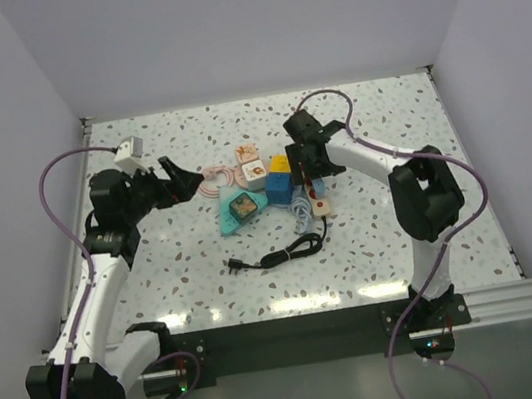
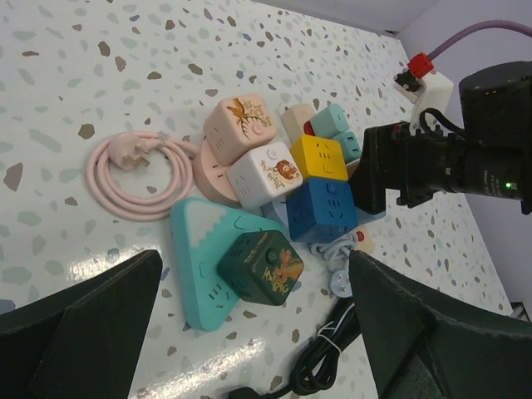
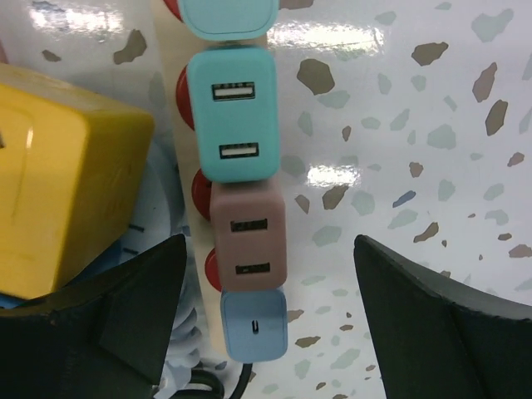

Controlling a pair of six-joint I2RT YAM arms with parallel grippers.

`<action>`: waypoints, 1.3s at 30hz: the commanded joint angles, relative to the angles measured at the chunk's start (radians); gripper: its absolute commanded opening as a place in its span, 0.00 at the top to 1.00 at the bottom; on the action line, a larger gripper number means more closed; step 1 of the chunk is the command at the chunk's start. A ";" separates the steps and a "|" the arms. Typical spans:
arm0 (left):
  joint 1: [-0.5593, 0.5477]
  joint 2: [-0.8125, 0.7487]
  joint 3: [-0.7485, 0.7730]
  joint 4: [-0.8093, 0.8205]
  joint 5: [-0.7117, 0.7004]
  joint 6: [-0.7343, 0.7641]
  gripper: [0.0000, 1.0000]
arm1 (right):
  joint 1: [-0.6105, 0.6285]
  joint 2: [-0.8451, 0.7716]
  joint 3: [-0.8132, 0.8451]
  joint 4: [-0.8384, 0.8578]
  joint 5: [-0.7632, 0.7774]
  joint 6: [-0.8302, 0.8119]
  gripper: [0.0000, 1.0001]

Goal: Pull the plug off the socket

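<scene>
The socket is a long beige power strip (image 3: 196, 208) with red buttons along its side, running top to bottom in the right wrist view. Plugged into it in a row are a teal USB plug (image 3: 231, 116), a pinkish-brown USB plug (image 3: 247, 237) and a light blue plug (image 3: 253, 324). My right gripper (image 3: 266, 332) is open just above them, with one finger on each side of the row. In the top view the strip (image 1: 320, 203) lies under the right gripper (image 1: 312, 167). My left gripper (image 1: 177, 178) is open and empty, left of the cluster.
Coloured cube sockets are packed left of the strip: yellow (image 1: 281, 166), blue (image 1: 278, 189), green (image 2: 260, 264) on a teal triangular socket (image 2: 195, 249), white and pink (image 2: 241, 125). A coiled pink cord (image 2: 125, 174) lies to the left and a black cord bundle (image 1: 299, 247) lies nearer me.
</scene>
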 commanded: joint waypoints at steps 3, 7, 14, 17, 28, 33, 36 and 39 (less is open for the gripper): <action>-0.003 -0.039 -0.020 -0.036 -0.008 0.012 0.00 | 0.001 0.042 -0.003 0.047 0.092 0.045 0.21; -0.003 -0.056 -0.038 -0.033 -0.010 0.006 0.00 | 0.002 0.042 -0.035 0.112 -0.006 0.016 0.22; -0.003 -0.062 -0.066 -0.033 -0.016 -0.003 0.00 | 0.002 0.028 -0.103 0.168 -0.094 0.013 0.19; -0.003 -0.063 -0.073 -0.030 -0.016 -0.006 0.00 | 0.002 0.057 -0.104 0.163 -0.100 0.019 0.20; -0.014 -0.030 -0.028 -0.002 0.110 -0.041 0.00 | -0.151 -0.116 -0.216 0.200 -0.164 0.095 1.00; -0.099 0.039 0.037 0.027 0.139 -0.069 0.00 | -0.269 -0.222 -0.287 0.243 -0.515 0.105 1.00; -0.187 0.116 0.081 0.053 0.142 -0.103 0.00 | -0.286 -0.248 -0.316 0.260 -0.604 0.133 1.00; -0.309 0.196 0.123 0.085 0.122 -0.133 0.00 | -0.292 -0.253 -0.334 0.261 -0.638 0.165 1.00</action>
